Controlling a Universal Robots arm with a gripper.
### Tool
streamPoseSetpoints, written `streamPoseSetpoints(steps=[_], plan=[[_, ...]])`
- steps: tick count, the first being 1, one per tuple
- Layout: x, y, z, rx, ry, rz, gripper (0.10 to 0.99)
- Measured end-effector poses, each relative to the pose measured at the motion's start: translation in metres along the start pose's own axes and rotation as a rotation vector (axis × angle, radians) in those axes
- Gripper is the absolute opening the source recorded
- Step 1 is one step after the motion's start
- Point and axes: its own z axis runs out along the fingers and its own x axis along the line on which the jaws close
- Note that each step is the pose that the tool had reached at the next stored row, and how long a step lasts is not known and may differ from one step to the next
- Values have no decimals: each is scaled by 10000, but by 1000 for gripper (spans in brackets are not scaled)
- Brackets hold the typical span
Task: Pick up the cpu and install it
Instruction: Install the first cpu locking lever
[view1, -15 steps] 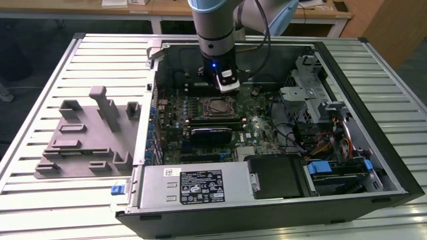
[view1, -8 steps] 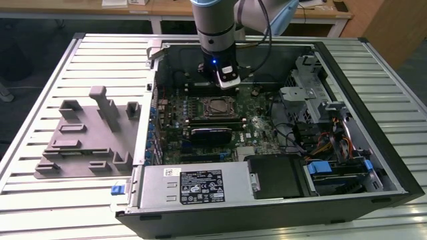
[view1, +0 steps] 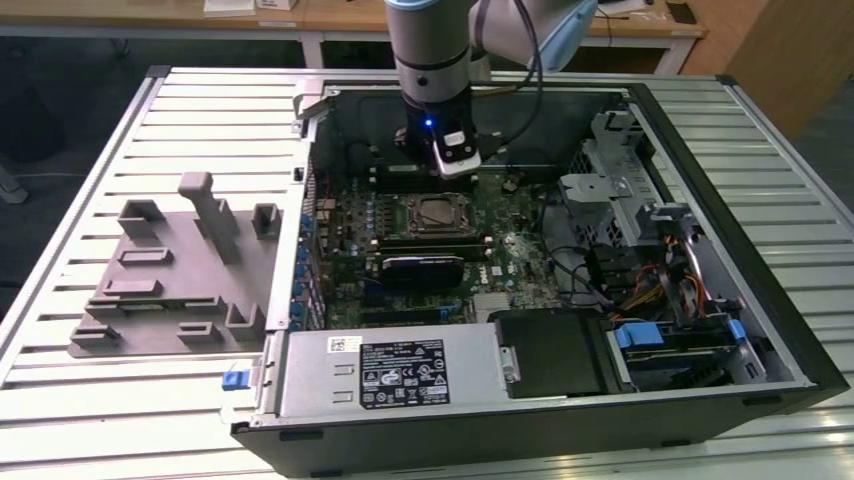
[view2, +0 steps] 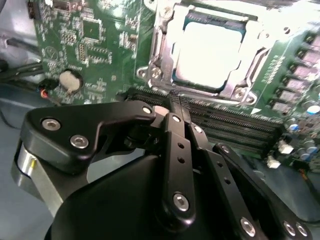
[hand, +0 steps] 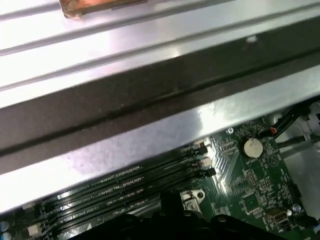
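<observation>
The second wrist view shows the cpu (view2: 212, 52) lying flat and pale in the metal-framed socket (view2: 160, 55) on the green motherboard (view2: 90, 45), its silvery top washed out by glare. The black pincer (view2: 172, 117) hangs just short of it, over the dark memory slots (view2: 235, 122) that run along the socket's near side; its fingers (view2: 177, 150) appear drawn together with nothing between them. The chip lies straight ahead of the fingertips, beyond the slots, and is square, so no long axis tells.

In the exterior view the arm (view1: 434, 60) reaches down into the open computer case (view1: 787, 330), which rests on a slatted metal surface (view1: 80, 420). The pincer (view1: 458, 165) sits toward the case's far wall, with the socket (view1: 438, 213) just nearer the camera. A grey fixture block (view1: 174, 270) stands on the surface outside the case, toward the exterior view's left, well apart from the arm.

Judged from this, the chip is already seated in its socket.
</observation>
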Motion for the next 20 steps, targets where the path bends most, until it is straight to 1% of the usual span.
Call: streamPoseSetpoints(steps=[2,7,9,11,12,14,17,20], plan=[[-2,1,4,251,14,-25,106],[-8,2,7,865,-36,-104,106],[-12,4,9,1075,-35,-129,106],[-16,3,11,1254,-32,-150,106],[-18,-1,12,1321,-34,-157,106],[-25,-16,9,1411,-35,-166,106],[-37,-47,7,1463,-37,-174,106],[-50,-81,5,1468,-27,-173,106]])
